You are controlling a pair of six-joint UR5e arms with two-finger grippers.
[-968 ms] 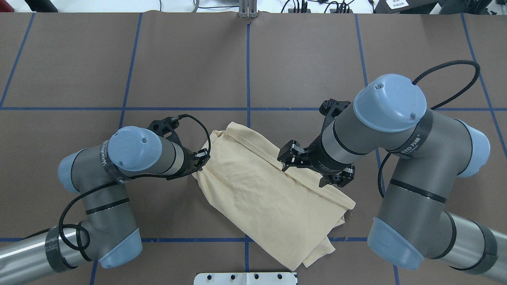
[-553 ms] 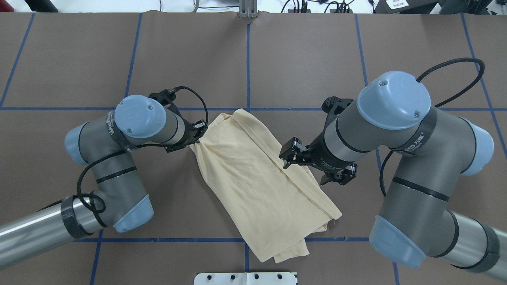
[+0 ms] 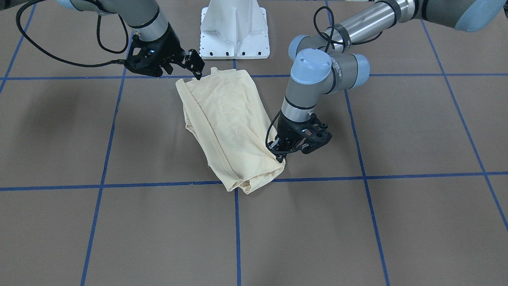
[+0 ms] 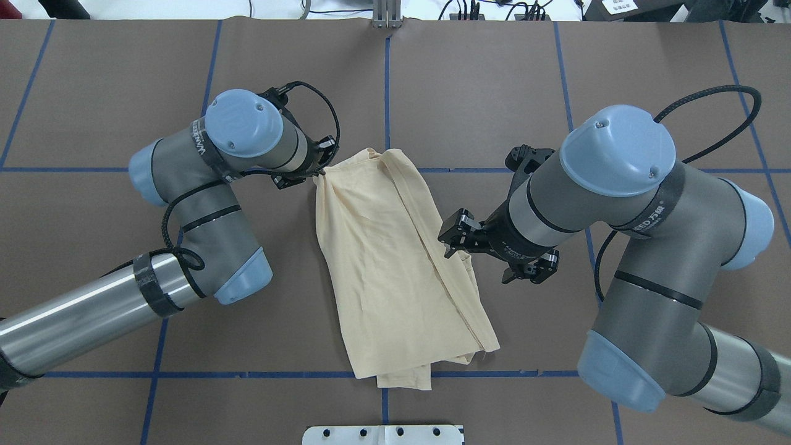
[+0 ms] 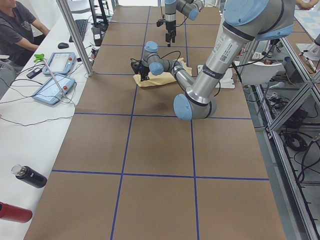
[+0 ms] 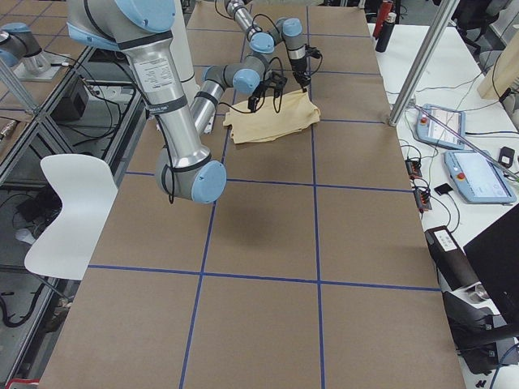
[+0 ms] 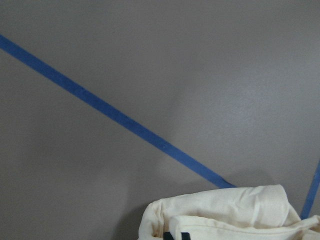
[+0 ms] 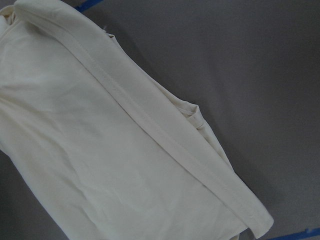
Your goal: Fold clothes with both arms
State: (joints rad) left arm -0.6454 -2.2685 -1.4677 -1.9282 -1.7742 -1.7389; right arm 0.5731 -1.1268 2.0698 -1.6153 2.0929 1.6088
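Left arm: came in from the lower left of the overhead view, elbow bent, wrist reaching toward the upper centre.
Left gripper: pressed together on the shirt's upper left corner, the cloth gathering into small pleats at the pinch. In the front-facing view it sat low at the shirt's right edge, right of centre.
Shirt: pale cream, folded into a long band lying flat on the table. In the overhead view it ran from the upper centre down to the lower centre, slanting slightly rightward. A doubled hem strip ran along its right side, and its lower end crossed a blue tape line. The left wrist view caught only a rolled cream fold at the bottom of the frame.
Right gripper: hovered over the shirt's right edge, centre right of the overhead view, holding no cloth. Its fingers were spread wide.
Right arm: filled the right side of the overhead view, folded back on itself.
Table: brown cover, marked into squares by blue tape lines.
White base: bottom centre of the overhead view, apart from the shirt.
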